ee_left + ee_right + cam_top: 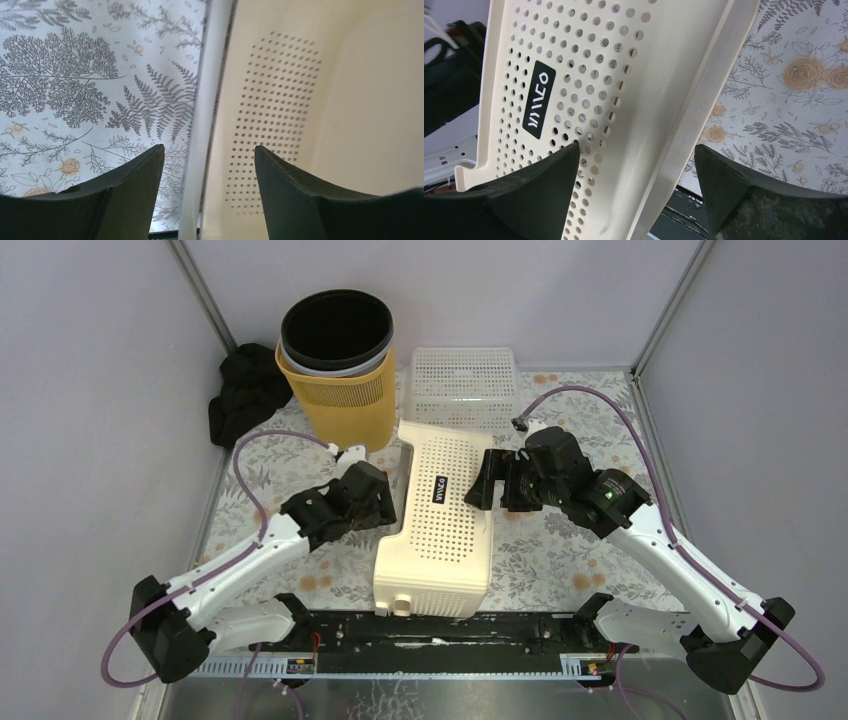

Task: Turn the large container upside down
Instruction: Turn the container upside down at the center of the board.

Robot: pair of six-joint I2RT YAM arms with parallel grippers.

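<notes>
The large cream perforated container (440, 520) lies in the middle of the table with a broad perforated face and a black label up. Its flanged rim is on the left, around its open side. My left gripper (388, 504) is open at its left side. In the left wrist view the rim (200, 125) runs between the fingers, gripper (209, 150), without touching them. My right gripper (482, 490) is open at the right side. In the right wrist view the gripper (636, 150) straddles the container's edge (694, 115), its left finger (549, 175) over the perforated face.
A yellow mesh basket (345, 405) with a black bin inside stands at the back left, with a black cloth (245, 390) beside it. A small white mesh basket (462, 385) sits behind the container. A floral cloth (560, 550) covers the table.
</notes>
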